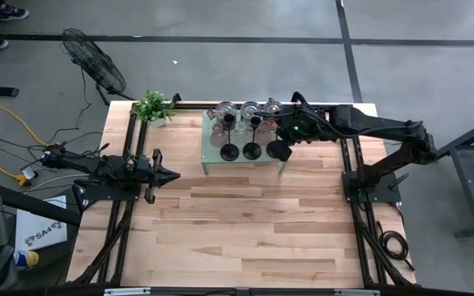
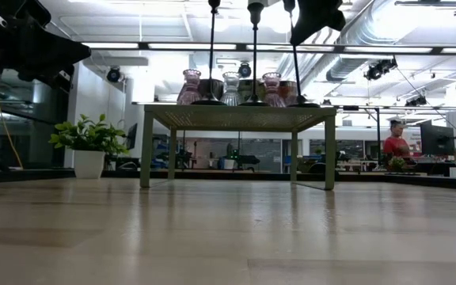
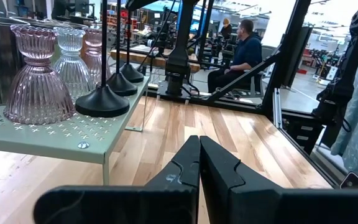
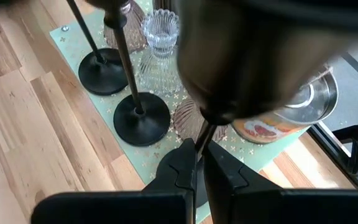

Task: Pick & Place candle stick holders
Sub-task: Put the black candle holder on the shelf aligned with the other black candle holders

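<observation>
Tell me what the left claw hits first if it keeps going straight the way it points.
Probably nothing on the table: the shut left claw points across bare wood, passing just in front of the green stand. Depth is unclear, so the stand's near leg could be grazed.

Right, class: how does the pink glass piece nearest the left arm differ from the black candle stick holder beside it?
The pink glass piece is ribbed and see-through; the black candle stick holder is smooth and opaque. The glass piece is squat, the holder tall on a thin stem. Both stand upright on the green stand.
</observation>
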Available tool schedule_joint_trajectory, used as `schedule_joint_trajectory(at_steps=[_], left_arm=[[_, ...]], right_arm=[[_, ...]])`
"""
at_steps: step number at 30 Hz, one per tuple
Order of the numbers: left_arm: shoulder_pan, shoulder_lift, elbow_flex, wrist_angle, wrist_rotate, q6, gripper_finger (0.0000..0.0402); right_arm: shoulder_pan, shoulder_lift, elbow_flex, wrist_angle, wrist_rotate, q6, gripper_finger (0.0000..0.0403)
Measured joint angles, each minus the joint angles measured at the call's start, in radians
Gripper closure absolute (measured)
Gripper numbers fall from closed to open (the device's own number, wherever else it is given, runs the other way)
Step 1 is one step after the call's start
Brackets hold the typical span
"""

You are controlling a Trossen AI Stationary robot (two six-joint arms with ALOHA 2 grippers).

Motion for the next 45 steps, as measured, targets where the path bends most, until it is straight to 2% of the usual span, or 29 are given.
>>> schedule_joint_trajectory(at_steps=[33, 45], left_arm=[[0.0, 0.0, 0.0, -0.005, 0.003, -0.003, 0.0401], [0.0, 0.0, 0.0, -0.005, 0.024, -0.003, 0.0401]], right_arm=[[0.0, 0.001, 0.0, 0.022, -0.01, 0.011, 0.0396], [0.001, 0.0, 0.0, 0.032, -0.034, 0.012, 0.0324]])
